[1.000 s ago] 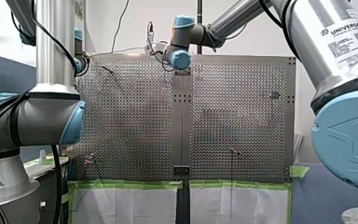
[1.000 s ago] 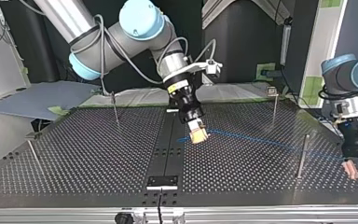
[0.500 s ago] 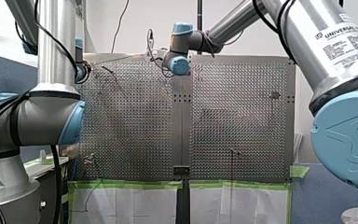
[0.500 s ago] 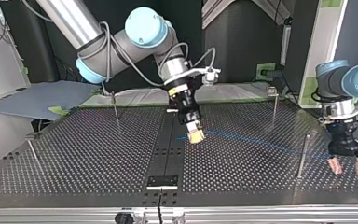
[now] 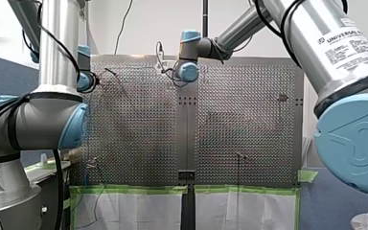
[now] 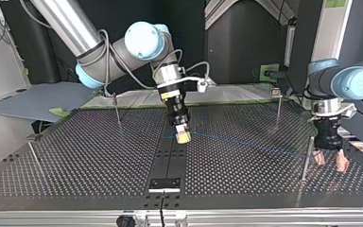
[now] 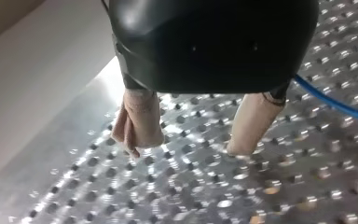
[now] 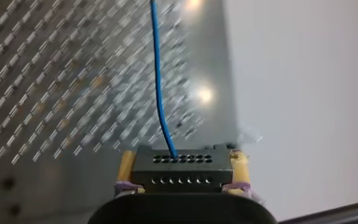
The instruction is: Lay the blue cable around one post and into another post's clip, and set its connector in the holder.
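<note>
In the top view my right gripper (image 6: 183, 137) hangs just above the table's middle strip, yellow pads shut on a black connector (image 8: 182, 170). The right wrist view shows the connector between the pads, with the blue cable (image 8: 158, 84) leaving its face and running ahead over the holes. In the top view the blue cable (image 6: 246, 144) trails low across the table to a post (image 6: 307, 156) at the right. My left gripper (image 6: 331, 161) stands open beside that post, its beige fingers (image 7: 137, 121) apart and empty above the plate. The blue cable (image 7: 335, 105) passes beside them.
More thin posts stand at the top view's back left (image 6: 116, 109), front left (image 6: 33, 153) and back right (image 6: 278, 106). A small black holder (image 6: 165, 183) sits on the middle strip near the front edge. The perforated table (image 6: 75, 161) is edged with green tape at the back.
My right gripper has carried the connector toward the top view's left and back, pulling the cable along. My left gripper has shifted left, closer to the right-hand post, and stayed open.
</note>
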Tool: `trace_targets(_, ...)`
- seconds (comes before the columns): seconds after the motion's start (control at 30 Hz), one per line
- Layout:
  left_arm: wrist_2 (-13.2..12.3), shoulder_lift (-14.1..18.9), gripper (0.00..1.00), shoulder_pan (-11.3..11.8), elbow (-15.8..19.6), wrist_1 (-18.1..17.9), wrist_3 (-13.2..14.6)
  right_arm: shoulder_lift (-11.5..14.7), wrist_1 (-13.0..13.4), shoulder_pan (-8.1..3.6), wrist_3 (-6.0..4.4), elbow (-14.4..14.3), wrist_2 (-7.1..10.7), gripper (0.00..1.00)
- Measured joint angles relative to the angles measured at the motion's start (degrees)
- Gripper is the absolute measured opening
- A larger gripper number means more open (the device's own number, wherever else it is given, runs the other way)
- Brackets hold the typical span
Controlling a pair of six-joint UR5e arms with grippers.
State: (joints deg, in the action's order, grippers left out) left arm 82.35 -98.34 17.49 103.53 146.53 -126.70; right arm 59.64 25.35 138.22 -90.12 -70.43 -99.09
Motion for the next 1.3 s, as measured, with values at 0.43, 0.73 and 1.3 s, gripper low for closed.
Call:
trace_targets(0.43, 0.3, 0.0, 1.00, -1.8, 0.7, 0.0, -0.9, -0.1, 0.2, -3.47, -0.04, -6.6, -6.88, 0.00)
trace_targets(0.73, 0.4, 0.0, 1.00, -2.7, 0.7, 0.1, -2.0, 0.0, 5.4, -5.58, -4.46, -11.8, -8.22, 0.00)
trace_targets(1.3, 0.9, 0.0, 1.00, -3.5, 0.7, 0.3, -2.0, -0.1, 15.0, -7.43, -8.26, -21.4, -13.52, 0.00)
